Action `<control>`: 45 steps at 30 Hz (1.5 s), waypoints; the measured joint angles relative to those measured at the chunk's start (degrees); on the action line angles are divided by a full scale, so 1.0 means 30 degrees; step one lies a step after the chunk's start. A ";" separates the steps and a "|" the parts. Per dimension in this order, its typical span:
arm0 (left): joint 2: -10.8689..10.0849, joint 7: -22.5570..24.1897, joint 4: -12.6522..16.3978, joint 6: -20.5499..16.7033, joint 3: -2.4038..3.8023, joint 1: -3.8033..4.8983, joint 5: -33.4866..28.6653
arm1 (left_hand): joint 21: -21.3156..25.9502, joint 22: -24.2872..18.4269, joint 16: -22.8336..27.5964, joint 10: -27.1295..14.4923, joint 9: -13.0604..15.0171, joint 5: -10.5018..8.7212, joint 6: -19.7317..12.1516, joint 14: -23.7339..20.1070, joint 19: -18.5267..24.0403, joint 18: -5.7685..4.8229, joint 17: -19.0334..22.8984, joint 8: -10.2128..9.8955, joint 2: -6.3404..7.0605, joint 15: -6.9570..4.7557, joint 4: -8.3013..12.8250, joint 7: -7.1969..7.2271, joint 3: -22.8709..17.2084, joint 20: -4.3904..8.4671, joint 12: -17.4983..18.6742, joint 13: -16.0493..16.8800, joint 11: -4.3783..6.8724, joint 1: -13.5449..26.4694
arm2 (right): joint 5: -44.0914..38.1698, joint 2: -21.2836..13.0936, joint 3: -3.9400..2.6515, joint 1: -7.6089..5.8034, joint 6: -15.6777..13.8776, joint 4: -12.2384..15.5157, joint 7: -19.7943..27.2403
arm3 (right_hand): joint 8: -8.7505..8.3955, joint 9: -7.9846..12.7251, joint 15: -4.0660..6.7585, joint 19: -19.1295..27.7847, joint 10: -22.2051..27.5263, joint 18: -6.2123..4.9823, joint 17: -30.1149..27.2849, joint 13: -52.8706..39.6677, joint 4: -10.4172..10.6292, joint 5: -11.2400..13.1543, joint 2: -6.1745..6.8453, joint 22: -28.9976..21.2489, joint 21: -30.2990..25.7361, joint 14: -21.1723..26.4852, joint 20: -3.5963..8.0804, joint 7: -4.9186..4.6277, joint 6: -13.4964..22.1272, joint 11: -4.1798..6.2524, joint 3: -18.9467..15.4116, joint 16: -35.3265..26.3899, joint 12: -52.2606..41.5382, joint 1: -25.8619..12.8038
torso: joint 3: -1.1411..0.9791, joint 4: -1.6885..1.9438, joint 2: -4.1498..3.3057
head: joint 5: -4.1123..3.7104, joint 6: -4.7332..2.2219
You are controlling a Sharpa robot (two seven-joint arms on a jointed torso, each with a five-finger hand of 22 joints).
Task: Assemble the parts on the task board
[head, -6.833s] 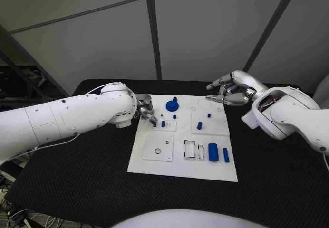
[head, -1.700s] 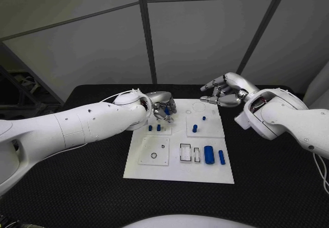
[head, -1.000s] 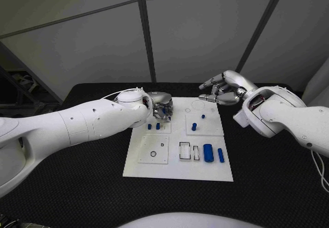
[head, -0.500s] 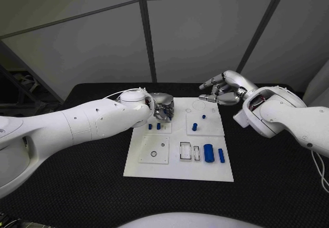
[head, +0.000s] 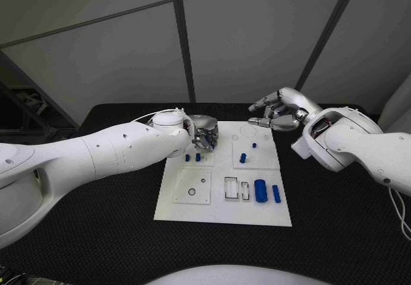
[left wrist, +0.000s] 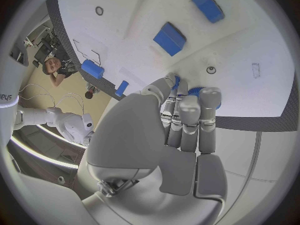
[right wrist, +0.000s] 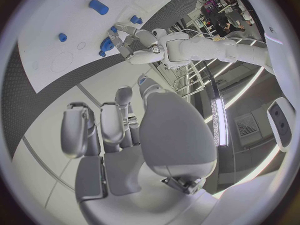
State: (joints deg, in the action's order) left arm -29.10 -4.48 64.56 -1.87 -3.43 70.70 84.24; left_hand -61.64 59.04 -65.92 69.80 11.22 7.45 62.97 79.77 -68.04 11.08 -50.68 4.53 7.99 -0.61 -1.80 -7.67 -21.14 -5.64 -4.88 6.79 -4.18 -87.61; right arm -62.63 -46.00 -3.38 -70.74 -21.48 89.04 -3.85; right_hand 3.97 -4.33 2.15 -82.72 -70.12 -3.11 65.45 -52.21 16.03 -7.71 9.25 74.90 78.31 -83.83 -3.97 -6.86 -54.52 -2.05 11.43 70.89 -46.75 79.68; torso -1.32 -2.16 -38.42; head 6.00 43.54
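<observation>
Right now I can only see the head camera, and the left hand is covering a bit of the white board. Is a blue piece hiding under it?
Observer: Yes. In the left wrist view, the left hand pinches a small blue part, and a round blue part lies on the task board just beyond its fingers.
Operator: Is the other hand holding a piece too?
Observer: No. The right wrist view looks along the palm of the right hand: its fingers are apart, with nothing in them.
Operator: Can that camera see the hidden piece?
Observer: Yes. It shows the round blue part from the side, just below the left hand's fingers and low on the board.
</observation>
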 measured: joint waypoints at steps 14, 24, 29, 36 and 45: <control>-0.0703 0.0478 0.0684 -0.0624 -0.0063 -0.0142 -0.0179 | -0.1322 0.1405 -0.0367 0.0522 -0.0326 0.0080 0.0579 0.0477 -0.0662 0.0000 -0.0137 -0.0005 -0.0085 -0.0072 0.0938 -0.0034 -0.1466 0.0068 -0.0190 -0.0341 0.0121 -0.0067 | 0.0001 -0.0011 0.0000 0.0000 0.0000 -0.0021 0.0003 | 0.0000 0.0000 -0.0001 -0.0070 0.0000 0.0001 0.0042 -0.0001 0.0000 0.0000 0.0000 -0.0001 0.0000 0.0000 0.0070 0.0000 0.0000 0.0000 0.0000 0.0000 0.0000 0.0000 | 0.0011 0.0042 0.0011 | 0.0081 -0.0070; -0.1820 0.0746 0.1936 -0.1140 0.1215 -0.0040 -0.0834 | -0.1396 0.1497 -0.0366 0.0532 -0.0412 0.0111 0.0715 0.0478 -0.0728 0.0001 0.0016 -0.0018 -0.0022 -0.0071 0.0942 -0.0033 -0.1576 0.0134 -0.0191 -0.0447 0.0131 0.0334 | 0.0001 0.0051 0.0000 0.0000 0.0014 -0.0155 0.0016 | 0.0000 -0.0001 0.0000 -0.0069 0.0000 0.0001 0.0075 -0.0002 0.0000 0.0000 0.0000 0.0000 0.0000 0.0000 0.0069 0.0000 0.0000 0.0000 0.0000 0.0000 0.0000 0.0000 | 0.0022 0.0048 0.0016 | 0.0234 -0.0214; -0.2502 0.0734 0.2430 -0.1164 0.1417 -0.0040 -0.1268 | -0.1396 0.1514 -0.0367 0.0532 -0.0428 0.0110 0.0714 0.0477 -0.0727 0.0001 0.0043 -0.0020 -0.0070 -0.0071 0.0992 -0.0033 -0.1627 0.0135 -0.0191 -0.0466 0.0131 0.0398 | 0.0001 0.0054 0.0000 0.0000 0.0019 -0.0196 0.0016 | 0.0000 -0.0001 -0.0001 -0.0069 0.0000 0.0000 0.0074 -0.0002 0.0000 0.0000 0.0000 0.0000 0.0000 0.0000 0.0069 0.0000 0.0000 -0.0001 0.0000 0.0000 0.0000 0.0000 | 0.0022 0.0033 0.0015 | 0.0267 -0.0242; -0.3418 0.0536 0.3022 -0.0842 0.1468 -0.0058 -0.1652 | -0.1395 0.1531 -0.0367 0.0533 -0.0446 -0.0127 0.0717 0.0477 -0.0727 -0.0001 0.0108 -0.0030 -0.0030 -0.0071 0.0943 -0.0030 -0.1680 0.0135 -0.0192 -0.0509 0.0132 0.0638 | -0.0001 0.0056 0.0000 0.0001 0.0035 -0.0233 0.0015 | 0.0001 0.0000 0.0000 -0.0069 0.0000 0.0002 0.0073 -0.0003 0.0000 0.0000 0.0000 0.0000 0.0000 0.0000 0.0069 0.0000 0.0000 -0.0001 0.0000 0.0000 0.0000 0.0000 | 0.0016 0.0042 -0.0002 | 0.0335 -0.0231; -0.4062 0.0117 0.3121 -0.0167 0.1469 -0.0255 -0.1853 | -0.1395 0.1529 -0.0367 0.0600 -0.0494 -0.0224 0.0784 0.0476 -0.0726 0.0001 0.0157 -0.0074 -0.0001 -0.0070 0.0996 0.0038 -0.1732 0.0135 -0.0191 -0.0546 0.0198 0.0759 | 0.0000 0.0034 0.0001 0.0001 0.0060 -0.0238 0.0008 | 0.0001 0.0000 0.0000 -0.0068 0.0000 0.0001 0.0070 -0.0003 0.0000 0.0000 0.0000 0.0000 0.0000 -0.0001 0.0068 0.0000 0.0000 0.0000 0.0000 0.0000 0.0000 0.0000 | 0.0013 0.0042 -0.0024 | 0.0483 -0.0212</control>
State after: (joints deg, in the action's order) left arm -41.28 -4.13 73.93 -2.37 0.97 69.94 78.68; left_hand -65.83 63.63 -67.02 71.60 9.74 6.78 65.32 81.20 -70.22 11.08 -50.21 4.31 7.99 -0.82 1.19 -7.56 -26.33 -5.24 -5.46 5.15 -3.59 -85.33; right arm -62.63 -45.90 -3.38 -70.74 -21.30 88.33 -3.83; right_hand 3.97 -4.33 2.15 -82.92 -70.12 -3.11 65.66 -52.22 16.03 -7.71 9.25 74.90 78.31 -83.83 -3.77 -6.86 -54.53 -2.05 11.43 70.89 -46.75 79.68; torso -1.29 -2.04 -38.49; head 7.45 42.90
